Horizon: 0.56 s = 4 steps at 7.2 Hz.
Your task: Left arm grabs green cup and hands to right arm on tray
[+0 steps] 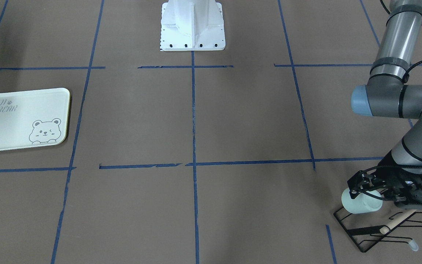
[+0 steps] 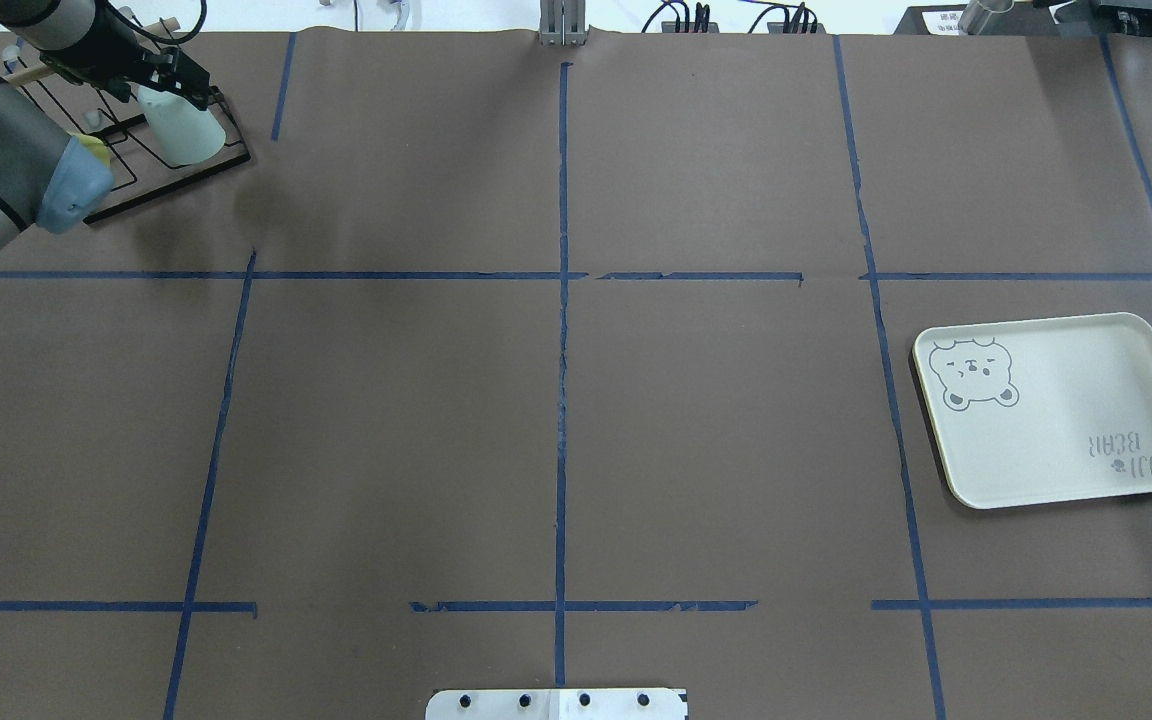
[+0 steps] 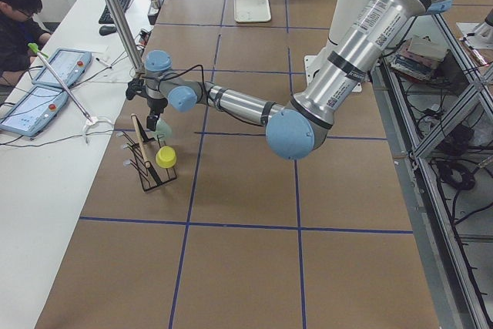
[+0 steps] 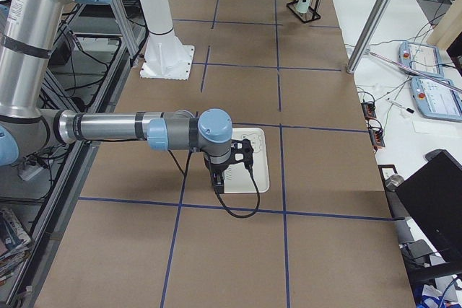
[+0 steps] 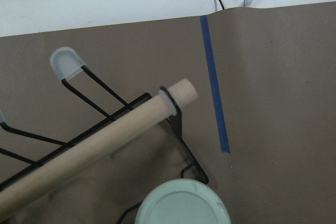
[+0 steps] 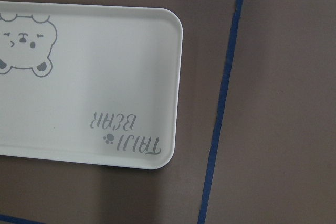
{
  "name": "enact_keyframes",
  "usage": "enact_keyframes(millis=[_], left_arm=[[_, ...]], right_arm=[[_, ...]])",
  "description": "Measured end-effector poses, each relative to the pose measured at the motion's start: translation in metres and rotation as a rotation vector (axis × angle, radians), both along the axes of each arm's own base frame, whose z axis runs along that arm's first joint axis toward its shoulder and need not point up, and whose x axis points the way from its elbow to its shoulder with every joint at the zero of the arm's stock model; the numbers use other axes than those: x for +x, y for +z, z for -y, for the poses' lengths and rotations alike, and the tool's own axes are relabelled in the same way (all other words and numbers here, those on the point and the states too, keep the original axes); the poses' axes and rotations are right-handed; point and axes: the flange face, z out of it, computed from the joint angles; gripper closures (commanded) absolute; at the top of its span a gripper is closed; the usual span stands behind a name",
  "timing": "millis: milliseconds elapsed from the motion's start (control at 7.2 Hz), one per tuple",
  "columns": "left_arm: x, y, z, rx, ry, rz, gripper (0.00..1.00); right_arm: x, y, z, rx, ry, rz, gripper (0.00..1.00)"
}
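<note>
The green cup (image 1: 361,203) lies tilted over the black wire rack (image 1: 365,234) at the table's far left corner. My left gripper (image 1: 365,190) reaches down with a finger on each side of the cup and looks shut on it. The overhead view shows the cup (image 2: 181,130) under that gripper (image 2: 168,85). The left wrist view shows only the cup's round end (image 5: 181,205). The tray (image 2: 1056,410) lies flat and bare on the right side. My right gripper (image 4: 229,167) hovers over the tray (image 4: 260,153); I cannot tell if it is open or shut.
A pale yellow cup (image 3: 166,157) hangs on the rack's (image 3: 146,171) near side. A wooden dowel (image 5: 105,135) runs along the rack's top. The white robot base (image 1: 192,25) stands at the table's middle edge. An operator (image 3: 19,13) sits beside the table.
</note>
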Motion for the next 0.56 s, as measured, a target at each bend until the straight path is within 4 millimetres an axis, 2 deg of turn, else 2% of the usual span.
enact_keyframes(millis=[556], left_arm=[[0.0091, 0.0105, -0.0035, -0.019, 0.009, 0.006, 0.0]], right_arm=[[0.0, -0.0002, 0.0002, 0.0, 0.0, 0.0, 0.0]])
